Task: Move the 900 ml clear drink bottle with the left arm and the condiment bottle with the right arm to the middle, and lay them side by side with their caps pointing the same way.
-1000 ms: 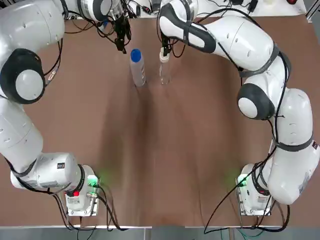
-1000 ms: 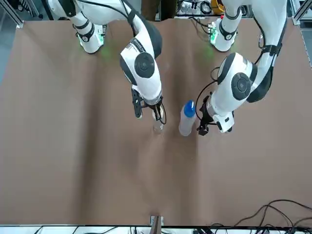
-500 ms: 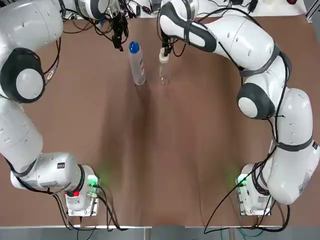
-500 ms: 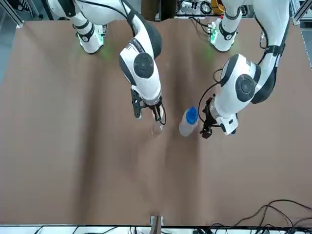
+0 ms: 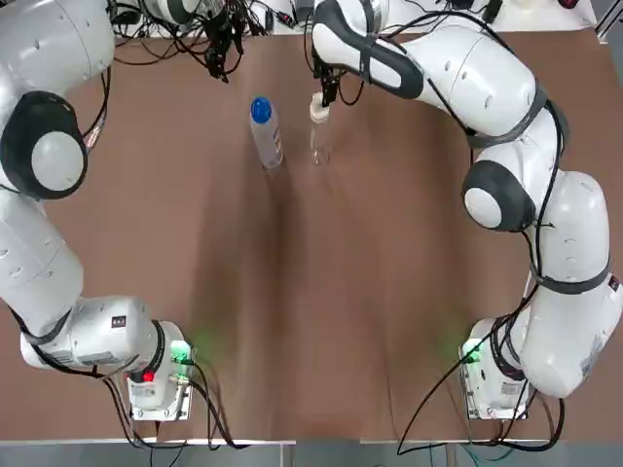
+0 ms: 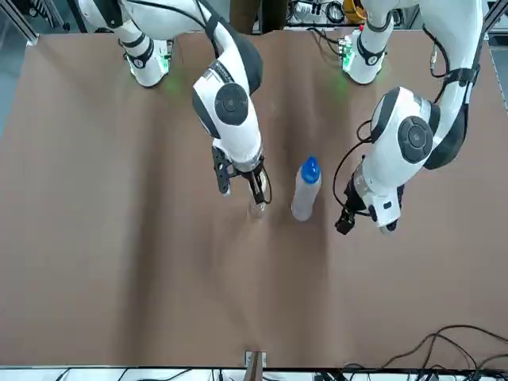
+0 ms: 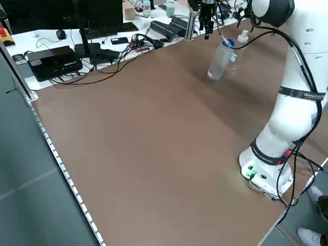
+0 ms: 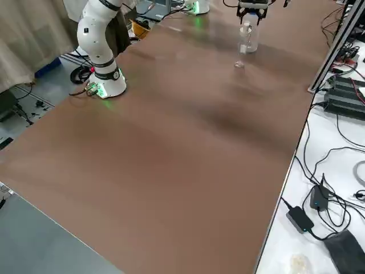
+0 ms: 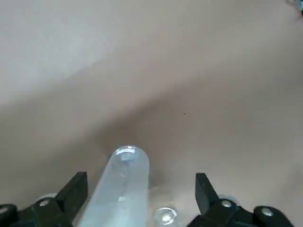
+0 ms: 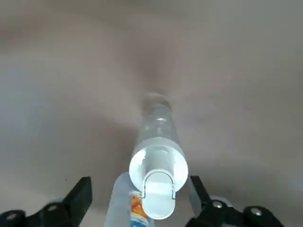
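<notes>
**Standing upright side by side: two bottles, with both end effectors open near them**

Two bottles stand on a brown worktop [image 5: 311,292], towards the edge farthest from the arm bases and close to its centre line. On the robot's left is a tall clear plastic drink bottle [image 5: 266,136] with a round blue cap [image 5: 260,109]. Just beside it on the robot's right, with a narrow gap between them, is a slimmer clear condiment bottle [image 5: 319,136] with a white flip cap [image 10: 158,177]. Both caps point up, and neither bottle has been laid on its side.

The left end effector [image 9: 140,182] hangs beyond the drink bottle, farther from the bases and a little to the robot's left, touching nothing. Its two dark fingers [image 9: 73,191] are spread wide. In the left wrist view the drink bottle shows in the gap between them, clear of both.

The right end effector [image 10: 139,184] hovers close over the condiment bottle. Its fingers [image 10: 78,196] are spread much wider than the bottle, one to each side of the white flip cap, and neither touches it. Whether the fingertips reach down to the cap's level cannot be told.

Both white arms reach from their bases at the near edge across the whole worktop.
</notes>
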Robot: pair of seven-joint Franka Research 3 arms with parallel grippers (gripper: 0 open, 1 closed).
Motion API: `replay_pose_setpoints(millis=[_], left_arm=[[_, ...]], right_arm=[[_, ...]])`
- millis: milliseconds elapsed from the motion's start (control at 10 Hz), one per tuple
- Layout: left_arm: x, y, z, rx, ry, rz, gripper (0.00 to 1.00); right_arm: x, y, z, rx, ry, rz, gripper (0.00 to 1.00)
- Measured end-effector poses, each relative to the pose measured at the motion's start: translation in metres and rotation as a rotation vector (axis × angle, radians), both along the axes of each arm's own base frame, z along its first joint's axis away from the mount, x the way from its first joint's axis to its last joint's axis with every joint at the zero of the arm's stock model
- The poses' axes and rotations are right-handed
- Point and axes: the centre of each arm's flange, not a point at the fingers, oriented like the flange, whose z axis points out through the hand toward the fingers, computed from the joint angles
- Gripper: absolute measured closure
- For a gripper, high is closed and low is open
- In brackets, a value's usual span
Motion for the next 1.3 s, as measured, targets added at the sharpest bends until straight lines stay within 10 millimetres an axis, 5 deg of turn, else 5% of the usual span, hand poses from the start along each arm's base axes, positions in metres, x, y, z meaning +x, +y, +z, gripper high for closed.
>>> replay_pose_setpoints(millis=[300,700,1000,1300], left_arm=[[0.003,0.016,0.021,0.035,-0.005,-0.291,0.0],[0.003,0.016,0.029,0.038,-0.038,-0.549,0.0],[-0.004,0.009,0.03,0.04,-0.041,-0.853,0.0],[-0.01,-0.008,0.039,0.036,-0.071,-0.936,0.0]], right_arm=[[0.003,-0.012,0.036,0.014,-0.078,0.251,0.01],[-0.02,-0.02,0.074,0.039,-0.118,0.58,0.01],[-0.039,-0.021,0.081,0.007,-0.158,0.908,0.01],[-0.05,-0.026,0.071,-0.055,-0.185,1.31,0.01]])
